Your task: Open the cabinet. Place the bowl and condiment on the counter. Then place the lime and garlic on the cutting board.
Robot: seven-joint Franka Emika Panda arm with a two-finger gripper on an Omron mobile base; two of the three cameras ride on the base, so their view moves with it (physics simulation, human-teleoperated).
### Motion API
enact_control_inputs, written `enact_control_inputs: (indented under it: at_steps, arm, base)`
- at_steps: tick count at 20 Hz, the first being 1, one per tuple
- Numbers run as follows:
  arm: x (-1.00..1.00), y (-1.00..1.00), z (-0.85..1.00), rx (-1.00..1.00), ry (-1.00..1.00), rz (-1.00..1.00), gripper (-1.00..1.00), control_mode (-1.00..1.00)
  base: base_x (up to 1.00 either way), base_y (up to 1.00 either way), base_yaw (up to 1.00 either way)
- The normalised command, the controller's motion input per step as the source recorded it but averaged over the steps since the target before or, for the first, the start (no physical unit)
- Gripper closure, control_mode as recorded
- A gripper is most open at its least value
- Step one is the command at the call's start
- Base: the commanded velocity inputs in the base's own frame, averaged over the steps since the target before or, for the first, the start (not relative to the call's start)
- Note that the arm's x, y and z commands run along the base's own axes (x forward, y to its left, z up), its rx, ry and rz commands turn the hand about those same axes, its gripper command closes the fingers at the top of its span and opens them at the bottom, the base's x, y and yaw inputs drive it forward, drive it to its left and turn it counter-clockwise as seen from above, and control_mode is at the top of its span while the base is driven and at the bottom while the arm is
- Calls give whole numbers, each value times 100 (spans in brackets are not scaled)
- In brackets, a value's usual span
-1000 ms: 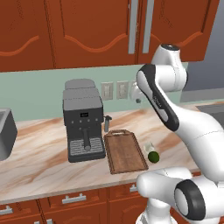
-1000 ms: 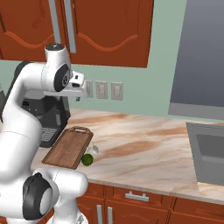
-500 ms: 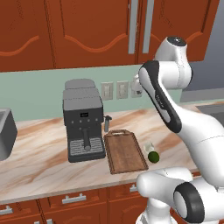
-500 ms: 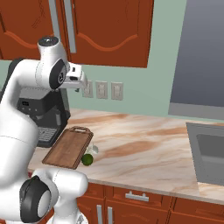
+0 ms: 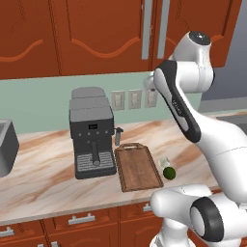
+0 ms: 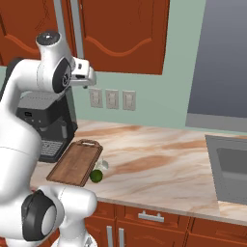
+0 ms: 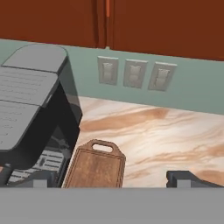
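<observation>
The cabinet [image 5: 96, 34] [image 6: 125, 34] hangs over the counter [image 5: 43, 178] [image 6: 154, 164] with both doors shut and its silver handles [image 5: 147, 29] side by side. My gripper [image 6: 89, 77] [image 7: 111, 181] is open and empty. It hovers high above the cutting board [image 5: 139, 166] [image 6: 75, 162] [image 7: 96, 168], just below the cabinet's lower edge. The lime [image 5: 169, 172] [image 6: 96, 175] and garlic [image 5: 165, 162] [image 6: 102, 165] lie on the counter beside the board's right edge. The bowl and condiment are out of view.
A black coffee machine [image 5: 91, 130] [image 6: 46, 120] [image 7: 30, 100] stands just left of the board. Wall outlets [image 5: 132, 99] [image 7: 133, 73] sit behind it. A sink [image 6: 231, 169] is at the far right, and a grey appliance [image 5: 6, 154] at the far left.
The arm has risen, lifting the hand higher toward the cabinet's lower edge. The jaws stay wide open.
</observation>
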Motion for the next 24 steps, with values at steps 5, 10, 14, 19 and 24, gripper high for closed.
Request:
enact_control_inputs:
  at_steps: [5, 10, 14, 19, 24]
  arm:
    - [17, -7, 37, 2, -11, 0, -100, -100]
    - [23, -9, 33, 3, -10, 0, -100, -100]
    - [23, -5, 32, 3, -12, 0, -100, -100]
    - [-6, -10, 12, 0, -28, 5, -100, -100]
    - [-4, -10, 3, 4, -26, 5, -100, -100]
  base:
    - [0, 0, 0]
    - [0, 0, 0]
    - [0, 0, 0]
    - [0, 0, 0]
    - [0, 0, 0]
